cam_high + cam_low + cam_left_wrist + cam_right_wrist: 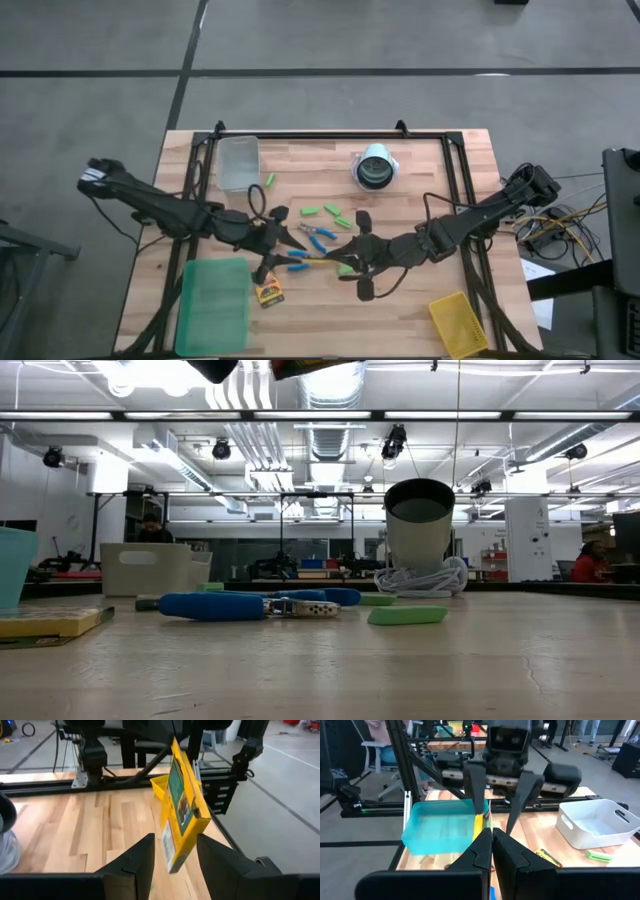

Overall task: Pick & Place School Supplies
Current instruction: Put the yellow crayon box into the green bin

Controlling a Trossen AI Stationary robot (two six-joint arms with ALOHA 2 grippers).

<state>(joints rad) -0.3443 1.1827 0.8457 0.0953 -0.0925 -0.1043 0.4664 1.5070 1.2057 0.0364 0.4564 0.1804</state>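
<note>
1. The left gripper (172,855), just left of centre in the high view, is part open at a crayon box (181,812) that the right gripper holds; the box hangs tilted in the air, yellow with a green face.
2. The right gripper (491,851) meets it nose to nose at the middle of the table, fingers pressed together and holding the box by its thin edge.
3. Directly below the left gripper in the high view, a second crayon box (268,293) lies flat on the wood, just beside the green tray (212,305) at lower left.
4. Between the two grippers, blue-handled pliers (318,237) lie on the table, with more blue handles (297,262) just below them; in the low view one pair stretches across the left-centre foreground.
5. Light-green erasers (332,210) are scattered slightly above centre, and another (270,180) sits near the clear tub (238,162) at upper left.
6. The yellow bin (459,322) at lower right looks empty, and so does the tray.
7. My read: early days. One box is in the air, nothing is placed, and the other box, pliers and erasers all wait.
</note>
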